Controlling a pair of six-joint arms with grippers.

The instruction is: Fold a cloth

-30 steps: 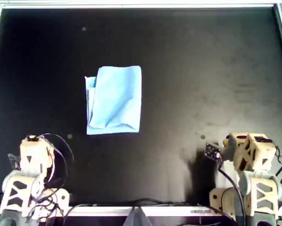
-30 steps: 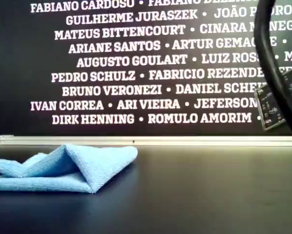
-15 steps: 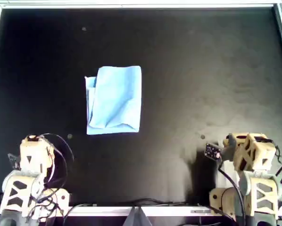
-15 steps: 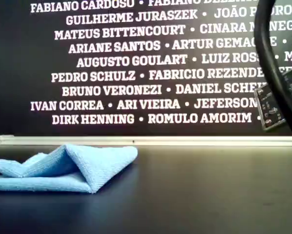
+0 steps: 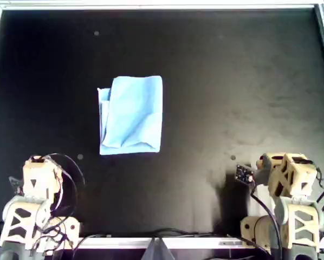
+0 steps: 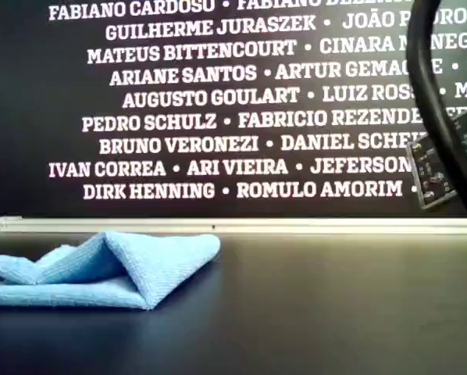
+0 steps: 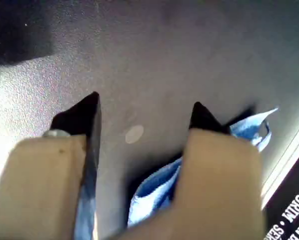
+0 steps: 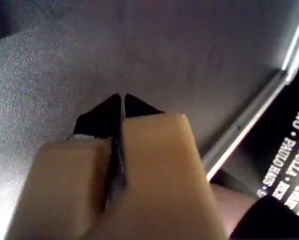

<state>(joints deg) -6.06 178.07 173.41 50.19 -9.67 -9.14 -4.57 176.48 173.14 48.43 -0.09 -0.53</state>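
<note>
light-blue cloth (image 5: 131, 115), folded, lying flat, left of overhead centre

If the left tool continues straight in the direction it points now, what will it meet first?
Probably the bare black table: the open left tool points down at it with nothing between its fingers. The cloth lies further on, partly hidden behind one finger, so depth is uncertain.

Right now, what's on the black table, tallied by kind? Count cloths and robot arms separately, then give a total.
Cloths: 1, the light-blue cloth, lying folded and untouched.
Robot arms: 2, with the left gripper open and empty, and the right gripper shut on nothing.
Total: 3
</note>
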